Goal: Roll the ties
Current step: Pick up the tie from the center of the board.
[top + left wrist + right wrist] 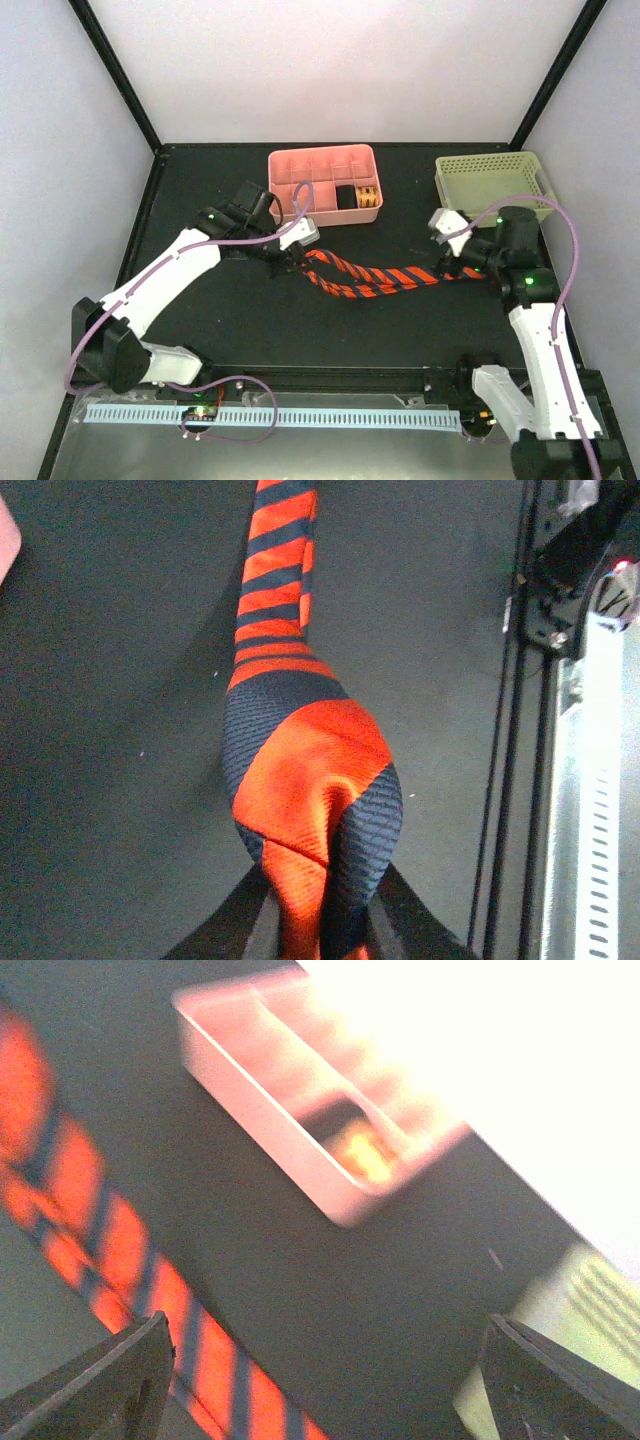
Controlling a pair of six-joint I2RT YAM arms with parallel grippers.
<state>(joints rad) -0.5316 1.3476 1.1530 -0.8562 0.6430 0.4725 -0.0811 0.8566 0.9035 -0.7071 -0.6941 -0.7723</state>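
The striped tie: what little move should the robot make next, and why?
Probably lower the open right pincer onto the other end of the tie and close it. The left pincer already pinches one end, while the right one hangs open above the fabric, gripping nothing.

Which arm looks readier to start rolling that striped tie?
Left. The left gripper is shut on the tie, pinching its fabric; the right gripper is open and holds nothing.
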